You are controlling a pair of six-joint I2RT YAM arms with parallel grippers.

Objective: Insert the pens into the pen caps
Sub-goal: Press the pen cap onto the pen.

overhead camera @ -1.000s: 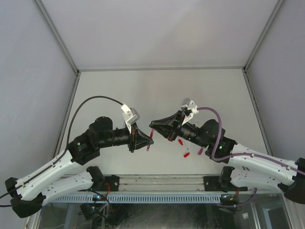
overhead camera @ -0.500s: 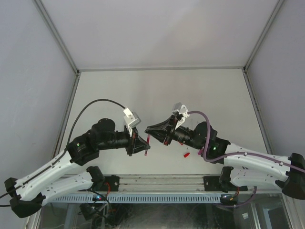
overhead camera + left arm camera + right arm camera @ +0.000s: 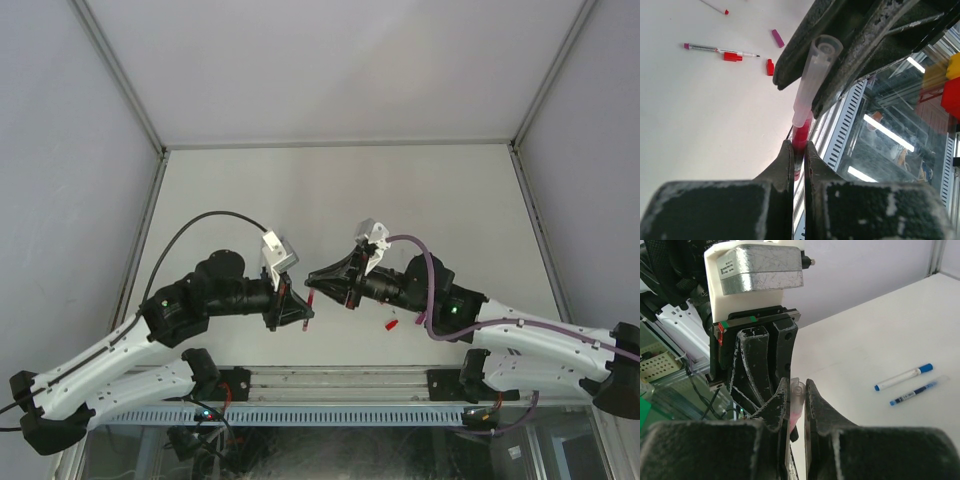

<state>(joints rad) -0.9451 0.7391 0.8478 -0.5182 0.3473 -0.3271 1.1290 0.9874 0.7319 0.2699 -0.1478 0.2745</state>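
Right end effector [image 3: 796, 390] shifted left, sharing left end effector's [image 3: 799, 150] pen [image 3: 810, 85].

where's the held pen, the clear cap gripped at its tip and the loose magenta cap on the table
held pen [image 3: 810, 87], left wrist view, middle of the red barrel
gripped clear cap [image 3: 801, 132], left wrist view, its exposed upper end
magenta cap [image 3: 777, 38], left wrist view, its middle

White table [image 3: 340, 190] — pens [image 3: 715, 50], caps [image 3: 770, 66]
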